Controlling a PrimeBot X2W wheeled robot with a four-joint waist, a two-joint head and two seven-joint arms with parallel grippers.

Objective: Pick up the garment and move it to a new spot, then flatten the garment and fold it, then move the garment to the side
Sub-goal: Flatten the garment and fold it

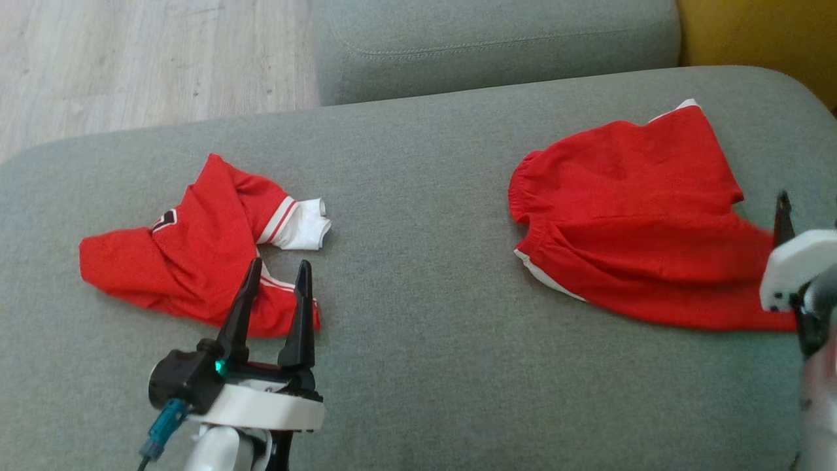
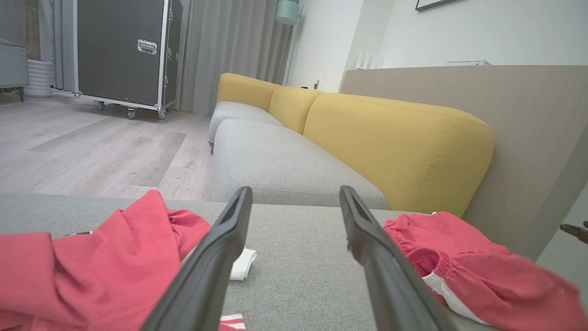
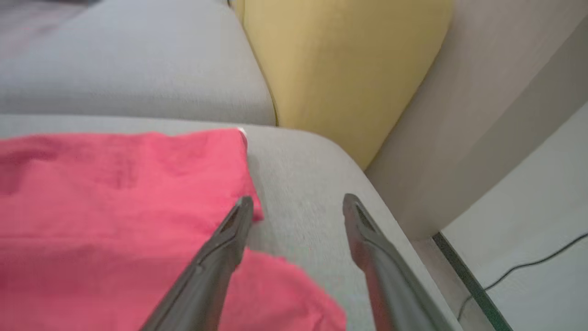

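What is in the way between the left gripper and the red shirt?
Nothing visible. The left gripper is open, and in the head view its fingertips overlap the shirt's near edge. The shorts lie well apart to the right on the cushion.

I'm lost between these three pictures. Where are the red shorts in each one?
Head view: the red shorts lie on the right side of the grey seat.
Left wrist view: in the lower right corner.
Right wrist view: spread across the left half.
Shared landmark: the yellow cushion beyond the shorts.
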